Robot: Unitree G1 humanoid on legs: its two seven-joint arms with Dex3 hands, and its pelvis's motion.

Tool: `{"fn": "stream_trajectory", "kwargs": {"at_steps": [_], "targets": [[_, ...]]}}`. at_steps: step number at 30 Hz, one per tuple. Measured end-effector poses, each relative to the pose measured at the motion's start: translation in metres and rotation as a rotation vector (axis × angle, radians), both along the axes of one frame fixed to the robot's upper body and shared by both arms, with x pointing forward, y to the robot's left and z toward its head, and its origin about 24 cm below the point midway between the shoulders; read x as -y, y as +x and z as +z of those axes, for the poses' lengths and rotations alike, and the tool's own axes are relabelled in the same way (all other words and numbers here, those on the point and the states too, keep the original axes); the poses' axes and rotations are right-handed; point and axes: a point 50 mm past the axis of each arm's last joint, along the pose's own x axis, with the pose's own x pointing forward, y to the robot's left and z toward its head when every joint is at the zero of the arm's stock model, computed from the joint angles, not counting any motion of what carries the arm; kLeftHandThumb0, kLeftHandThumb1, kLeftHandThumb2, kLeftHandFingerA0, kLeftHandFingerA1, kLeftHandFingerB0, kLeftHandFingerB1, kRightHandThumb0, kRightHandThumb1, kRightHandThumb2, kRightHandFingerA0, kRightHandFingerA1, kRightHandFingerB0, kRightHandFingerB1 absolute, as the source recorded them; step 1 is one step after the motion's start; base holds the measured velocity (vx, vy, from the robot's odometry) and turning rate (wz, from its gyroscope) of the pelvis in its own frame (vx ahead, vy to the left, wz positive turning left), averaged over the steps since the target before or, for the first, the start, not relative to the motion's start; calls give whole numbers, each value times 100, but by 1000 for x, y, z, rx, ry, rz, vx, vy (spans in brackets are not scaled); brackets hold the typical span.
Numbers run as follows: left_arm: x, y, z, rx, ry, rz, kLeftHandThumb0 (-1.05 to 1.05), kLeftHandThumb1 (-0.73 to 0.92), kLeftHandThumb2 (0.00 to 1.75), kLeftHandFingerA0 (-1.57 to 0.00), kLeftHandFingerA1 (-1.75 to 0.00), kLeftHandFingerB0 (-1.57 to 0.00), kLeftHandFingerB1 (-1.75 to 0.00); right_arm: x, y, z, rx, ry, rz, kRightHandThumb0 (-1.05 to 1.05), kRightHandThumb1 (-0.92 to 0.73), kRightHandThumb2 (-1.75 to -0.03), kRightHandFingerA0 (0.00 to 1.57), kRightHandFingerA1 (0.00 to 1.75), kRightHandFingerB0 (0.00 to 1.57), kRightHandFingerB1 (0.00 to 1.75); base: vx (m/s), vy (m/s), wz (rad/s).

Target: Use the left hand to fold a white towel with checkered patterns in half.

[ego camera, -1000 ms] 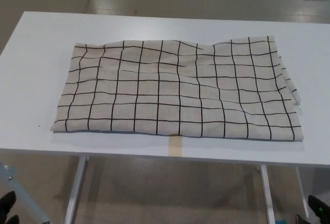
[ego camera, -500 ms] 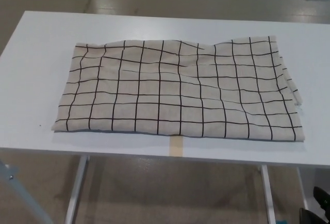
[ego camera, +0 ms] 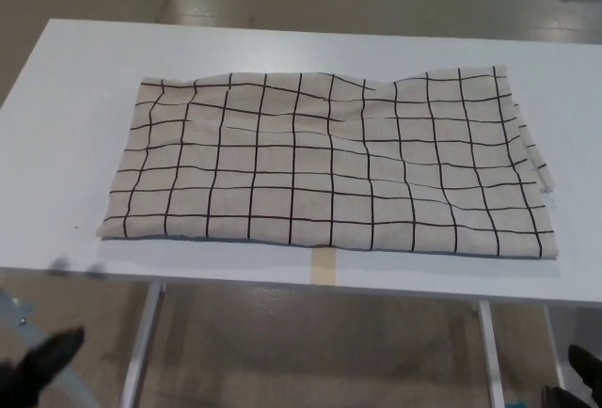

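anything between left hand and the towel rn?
Head view: only bare white table edge. The left hand sits low at the bottom-left, below the table's front edge, and the towel lies flat above it. Nothing else lies between them.

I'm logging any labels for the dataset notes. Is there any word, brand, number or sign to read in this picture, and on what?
None: no readable text anywhere.
The towel shows only a black grid pattern, no label or tag with writing.
The white table is blank; the tan tape strip at its front edge carries no marks.
The left hand shows no lettering.
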Motion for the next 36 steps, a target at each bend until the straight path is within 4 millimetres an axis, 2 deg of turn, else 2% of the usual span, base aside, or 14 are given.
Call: {"fn": "stream_trajectory", "kwargs": {"at_steps": [4,13,14,15,17,18,24,25,28,29,32,33,35,36], "targets": [[7,15,19,80,93,-49,-48,38,52,-4,-28,-11,-25,0,-2,-2,-8,0,6,-57,-71,-62,42,45,34,36,0,0,0],[19,59,32,93,275,-124,-48,34,68,-6,-21,-8,-24,-1,-4,-4,-19,4,19,-57,-71,-62,42,45,34,36,0,0,0],[21,65,31,79,301,-134,-50,36,57,-5,-21,-9,-22,-1,-4,-4,-20,4,21,-57,-71,-62,42,45,34,36,0,0,0],[22,68,31,71,315,-138,-46,32,72,0,-25,-6,-27,-1,-4,-4,-20,4,21,-60,-57,-91,37,56,28,49,0,0,0],[24,77,29,44,355,-151,-46,32,72,0,-25,-6,-27,-1,-4,-4,-20,5,23,-60,-57,-91,37,56,28,49,0,0,0],[24,77,29,44,355,-151,-48,42,53,-3,-25,-5,-25,-1,-4,-4,-20,5,23,-60,-57,-91,37,56,28,49,0,0,0],[32,106,14,-69,452,-174,-49,34,70,0,-15,-6,-23,-1,-4,-4,-21,5,25,-60,-57,-91,37,56,28,49,0,0,0],[34,113,8,-106,472,-177,-50,34,70,0,-12,-6,-22,-1,-4,-4,-22,6,25,-57,-71,-62,43,45,35,36,0,0,0],[37,126,-3,-175,521,-172,-51,35,69,0,-9,-5,-20,-1,-5,-5,-24,7,25,-58,-71,-62,43,45,36,36,0,0,0],[37,129,-6,-192,536,-169,-48,33,70,0,-12,-3,-19,-1,-5,-5,-25,7,25,-60,-57,-91,37,56,29,49,0,0,0],[39,136,-12,-233,573,-161,-42,31,67,0,-12,0,-16,-1,-6,-5,-27,7,24,-60,-57,-91,37,56,29,49,0,0,0],[40,139,-15,-247,588,-159,-37,34,65,0,-10,0,-16,-1,-6,-5,-28,7,24,-58,-71,-63,43,46,35,36,0,0,0],[41,145,-22,-285,636,-150,-33,42,53,0,-11,0,-18,-1,-6,-5,-26,6,24,-58,-71,-62,43,46,35,36,0,0,0],[41,145,-22,-285,636,-150,-34,27,64,0,-12,0,-17,-1,-6,-5,-26,6,24,-58,-71,-62,43,46,35,36,0,0,0]]}}
